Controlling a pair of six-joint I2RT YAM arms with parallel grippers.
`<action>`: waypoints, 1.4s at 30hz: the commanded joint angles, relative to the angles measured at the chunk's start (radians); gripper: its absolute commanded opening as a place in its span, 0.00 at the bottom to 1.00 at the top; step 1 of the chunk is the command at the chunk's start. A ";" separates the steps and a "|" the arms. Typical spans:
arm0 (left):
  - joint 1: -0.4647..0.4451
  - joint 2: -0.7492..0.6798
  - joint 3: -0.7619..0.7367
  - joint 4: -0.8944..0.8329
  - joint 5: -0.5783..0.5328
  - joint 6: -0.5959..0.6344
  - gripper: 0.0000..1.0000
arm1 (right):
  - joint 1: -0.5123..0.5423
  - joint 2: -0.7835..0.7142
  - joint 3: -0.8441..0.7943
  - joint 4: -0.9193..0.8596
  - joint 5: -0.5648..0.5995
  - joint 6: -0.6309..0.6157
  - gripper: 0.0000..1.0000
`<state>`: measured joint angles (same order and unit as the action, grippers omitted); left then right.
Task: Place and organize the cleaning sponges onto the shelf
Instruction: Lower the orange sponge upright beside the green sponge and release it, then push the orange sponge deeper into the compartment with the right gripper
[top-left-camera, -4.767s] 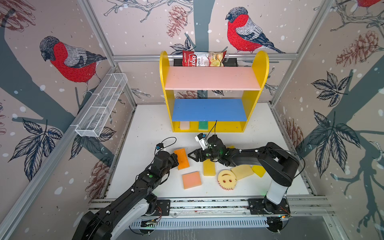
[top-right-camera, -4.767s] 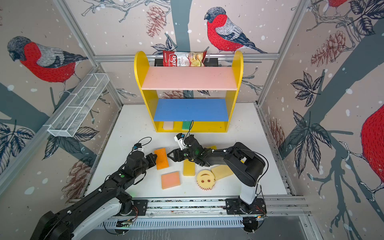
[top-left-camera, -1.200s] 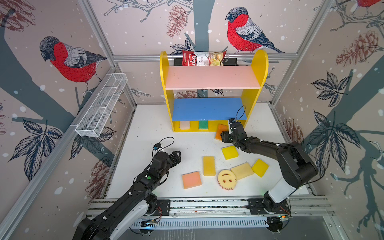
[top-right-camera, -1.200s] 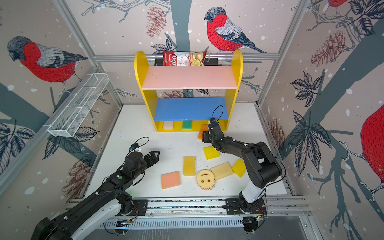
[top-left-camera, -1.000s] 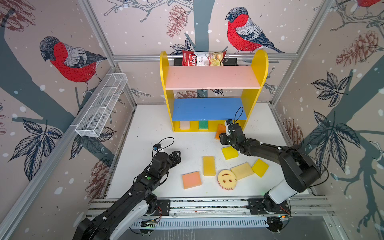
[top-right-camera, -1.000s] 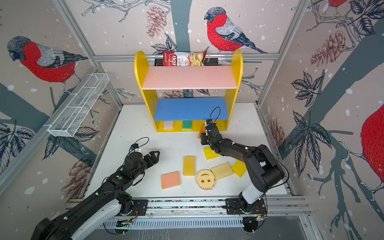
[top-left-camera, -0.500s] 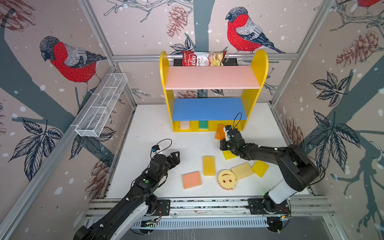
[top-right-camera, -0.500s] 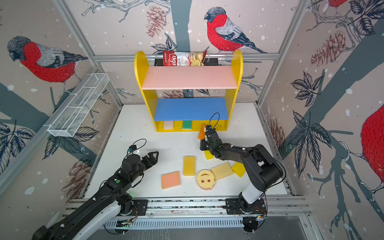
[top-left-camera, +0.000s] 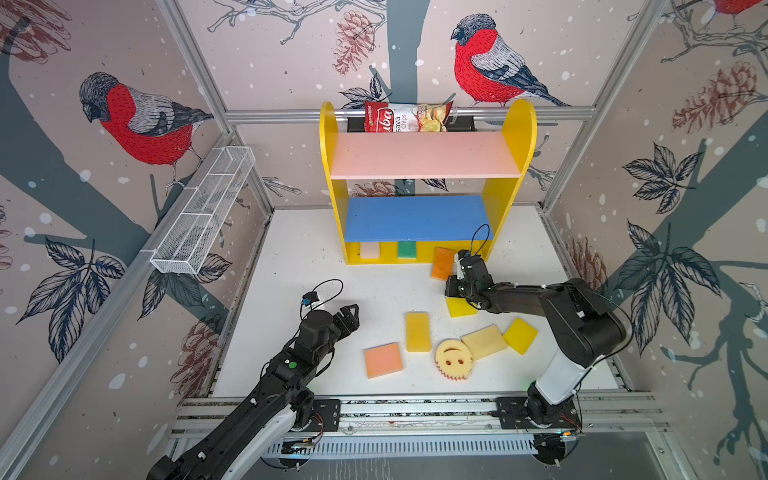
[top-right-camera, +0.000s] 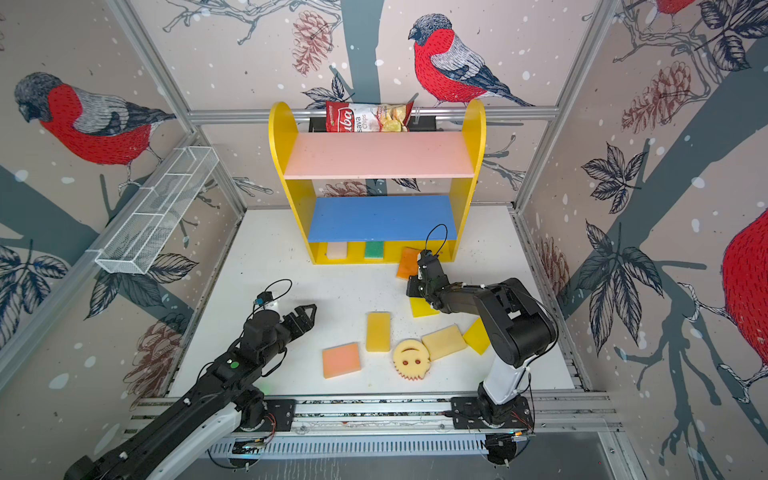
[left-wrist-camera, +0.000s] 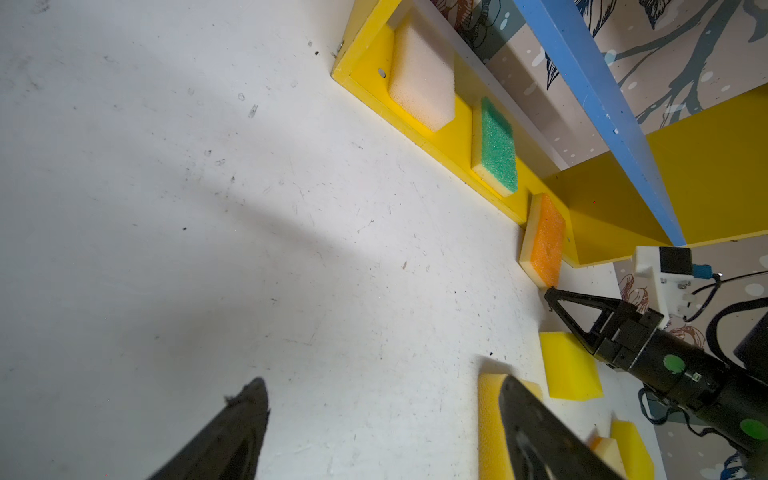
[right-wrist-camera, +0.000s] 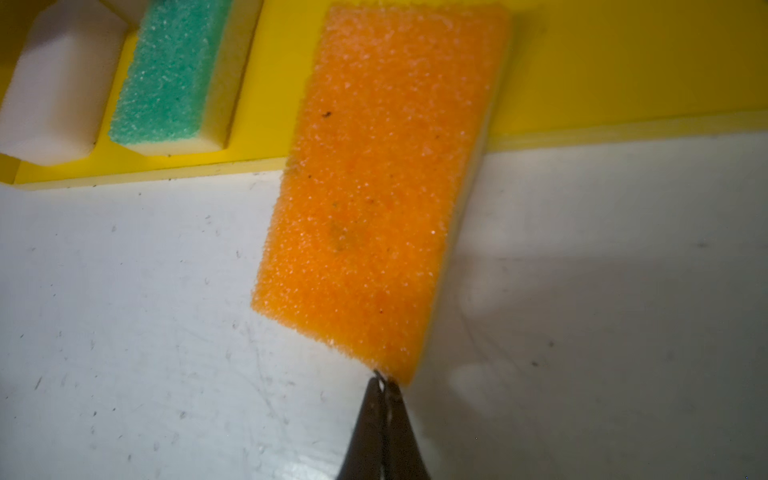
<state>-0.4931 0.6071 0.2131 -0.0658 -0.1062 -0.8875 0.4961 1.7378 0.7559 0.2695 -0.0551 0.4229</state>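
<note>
**Both top views.**
- Shelf (top-left-camera: 509, 178): stands at the back of the white table (top-left-camera: 316, 257). Its pink and blue boards are bare, and a chips bag (top-left-camera: 407, 118) sits behind its top.
- On the yellow base: white sponge (top-left-camera: 369, 250) and green sponge (top-left-camera: 406, 249), side by side but apart.
- Orange sponge (top-left-camera: 442, 264): far end on the base's front edge, near end on the table.
- Loose on the table: yellow square sponge (top-left-camera: 459, 308), partly under the right arm; yellow oblong sponge (top-left-camera: 417, 331); peach sponge (top-left-camera: 383, 359); smiley sponge (top-left-camera: 453, 359), touching the cream sponge (top-left-camera: 484, 341); corner yellow sponge (top-left-camera: 520, 335).
- Right gripper (top-left-camera: 452, 284): at the orange sponge's near corner.
- Left gripper (top-right-camera: 309, 316): apart from every sponge.

**Left wrist view.** The left jaws are spread wide, with only table between them. The right gripper's tip meets the orange sponge's corner.

**Right wrist view.** The right jaws are pressed together and grip nothing. Their tips touch the corner of the orange sponge, which lies aslant across the base's lip.
</note>
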 joint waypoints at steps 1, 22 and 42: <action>0.002 0.004 -0.003 0.009 -0.008 -0.002 0.86 | -0.011 0.013 0.019 0.027 -0.021 -0.004 0.00; 0.001 0.121 0.021 0.080 0.009 0.013 0.86 | -0.045 0.057 0.039 0.046 -0.046 0.007 0.00; 0.001 0.094 0.023 0.064 0.018 0.012 0.86 | -0.034 0.040 -0.054 0.119 -0.090 0.090 0.00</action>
<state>-0.4931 0.7055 0.2287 -0.0280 -0.0971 -0.8841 0.4606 1.7733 0.7010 0.4110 -0.1440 0.5030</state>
